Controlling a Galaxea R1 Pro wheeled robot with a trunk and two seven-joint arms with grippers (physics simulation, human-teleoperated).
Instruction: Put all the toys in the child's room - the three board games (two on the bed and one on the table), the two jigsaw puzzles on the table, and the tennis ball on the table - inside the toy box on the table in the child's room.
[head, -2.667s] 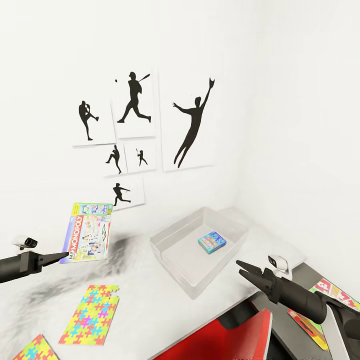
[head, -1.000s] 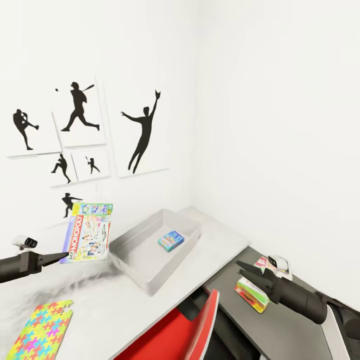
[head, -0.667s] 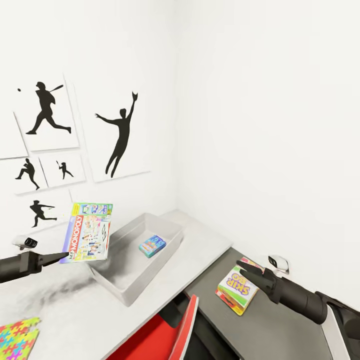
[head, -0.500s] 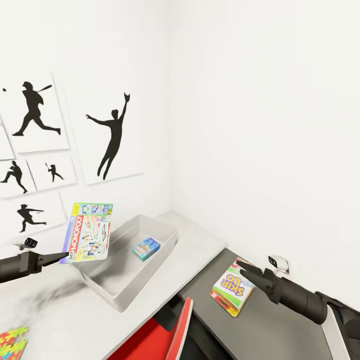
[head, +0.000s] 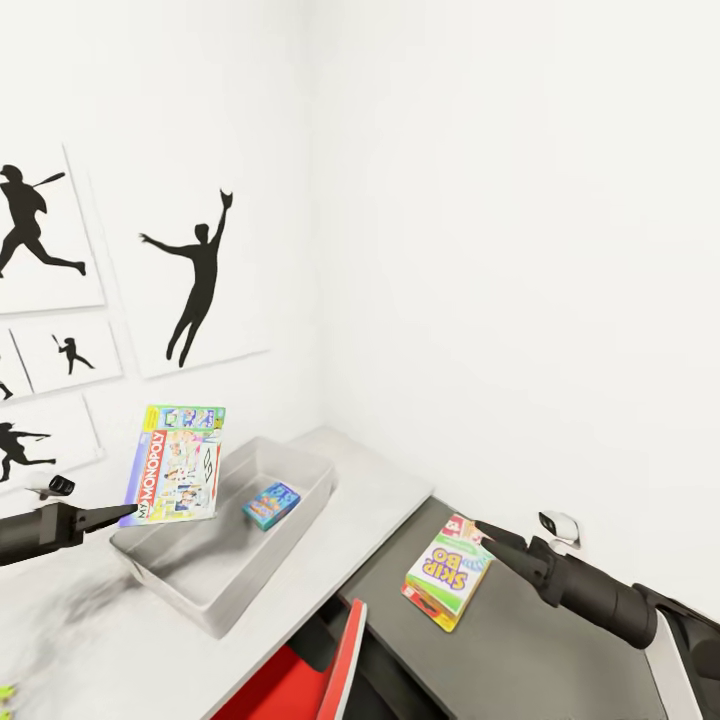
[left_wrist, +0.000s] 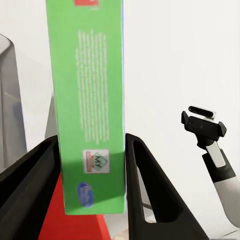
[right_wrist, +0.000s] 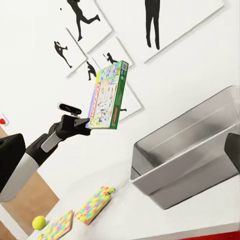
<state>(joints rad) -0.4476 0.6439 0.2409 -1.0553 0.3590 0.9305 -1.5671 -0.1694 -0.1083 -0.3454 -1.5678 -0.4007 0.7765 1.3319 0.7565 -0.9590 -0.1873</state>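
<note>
Head view: left hand (head: 128, 513) pinches the lower corner of a flat multicoloured MONOPOLY game box (head: 175, 465), held upright, near the shallow grey toy box (head: 200, 590) on the pale glossy table (head: 375, 490). A small blue game box (head: 271, 504) lies inside the tray. Right hand (head: 492, 537) hovers, fingers wide open, empty, at the white-and-yellow SKIP BO box (head: 447, 571) on the dark lower section.

Left wrist view: both fingers (left_wrist: 145, 190) clamp the green box edge (left_wrist: 90, 115).

Right wrist view: two bright jigsaw sheets (right_wrist: 92, 205) and yellow-green tennis ball (right_wrist: 39, 222) lie on the table, well apart from the tray.

Risk: corner grip is slight; the box may pivot or slip during transfer and miss the tray.
</note>
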